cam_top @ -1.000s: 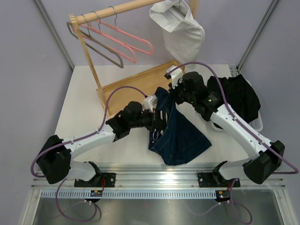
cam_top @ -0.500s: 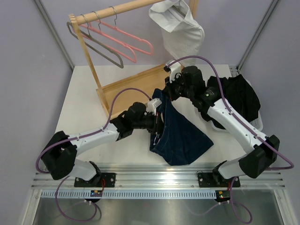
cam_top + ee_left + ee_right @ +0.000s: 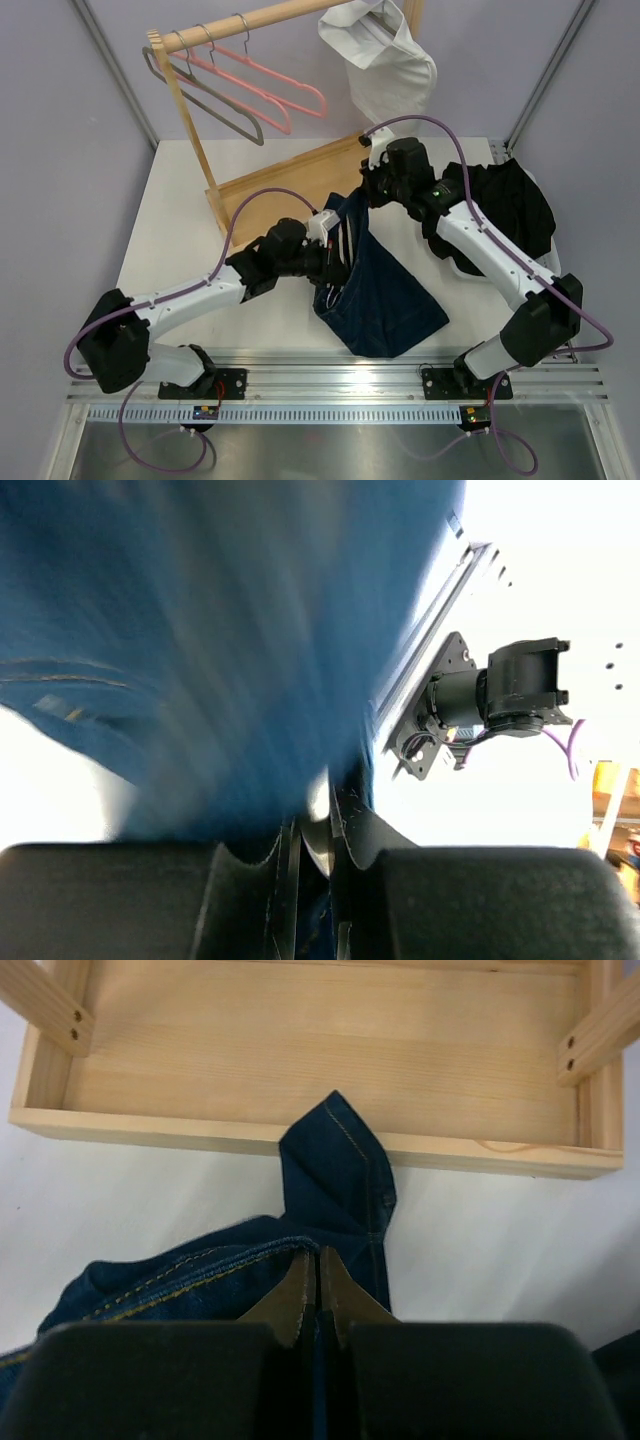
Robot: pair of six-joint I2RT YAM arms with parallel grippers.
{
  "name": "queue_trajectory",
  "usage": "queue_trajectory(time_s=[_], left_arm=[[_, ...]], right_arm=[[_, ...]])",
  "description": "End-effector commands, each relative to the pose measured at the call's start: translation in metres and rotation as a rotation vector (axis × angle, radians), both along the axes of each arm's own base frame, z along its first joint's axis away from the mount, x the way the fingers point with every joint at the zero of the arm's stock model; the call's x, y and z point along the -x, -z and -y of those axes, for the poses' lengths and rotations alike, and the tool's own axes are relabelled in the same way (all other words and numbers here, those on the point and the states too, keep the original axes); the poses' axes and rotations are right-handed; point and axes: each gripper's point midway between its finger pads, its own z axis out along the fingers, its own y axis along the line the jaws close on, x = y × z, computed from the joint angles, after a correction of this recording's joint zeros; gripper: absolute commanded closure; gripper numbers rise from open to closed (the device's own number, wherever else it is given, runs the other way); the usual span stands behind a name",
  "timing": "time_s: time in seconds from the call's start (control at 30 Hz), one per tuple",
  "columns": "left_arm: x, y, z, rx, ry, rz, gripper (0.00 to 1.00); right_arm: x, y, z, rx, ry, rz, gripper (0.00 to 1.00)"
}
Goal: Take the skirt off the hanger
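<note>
Top external view shows the dark denim skirt (image 3: pixel 385 290) hanging over the middle of the white surface (image 3: pixel 180 230), just near of the wooden rack base (image 3: pixel 265 188). The left tool (image 3: pixel 335 258) is clenched on the hanger inside the skirt. The right tool (image 3: pixel 372 196) pinches a folded corner at its far end.

Walls (image 3: pixel 60 150): pale lilac panels, upper left and right.
Table (image 3: pixel 180 220): white, frame centre.
Rack (image 3: pixel 280 185): wooden, upper centre.
Rail (image 3: pixel 330 372): metal, lower edge; below it possibly a steel sheet (image 3: pixel 320 450).
</note>
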Motion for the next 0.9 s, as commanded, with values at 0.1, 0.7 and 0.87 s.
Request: queue_trajectory(time_s=[0.1,0.7,0.87], left_arm=[[0.047,-0.015,-0.012,0.002,0.173,0.035,1.00],[-0.020,-0.056,-0.031,0.110,-0.144,0.119,1.00],[-0.064,-0.093,-0.060,0.250,-0.358,0.173,1.00]], right_arm=[[-0.053,-0.083,0.068,-0.043,0.245,0.326,1.00],[0.101,0.003,-0.002,-0.053,-0.687,0.047,0.91],[0.123,0.029,0.011,-0.009,-0.708,0.007,0.92]])
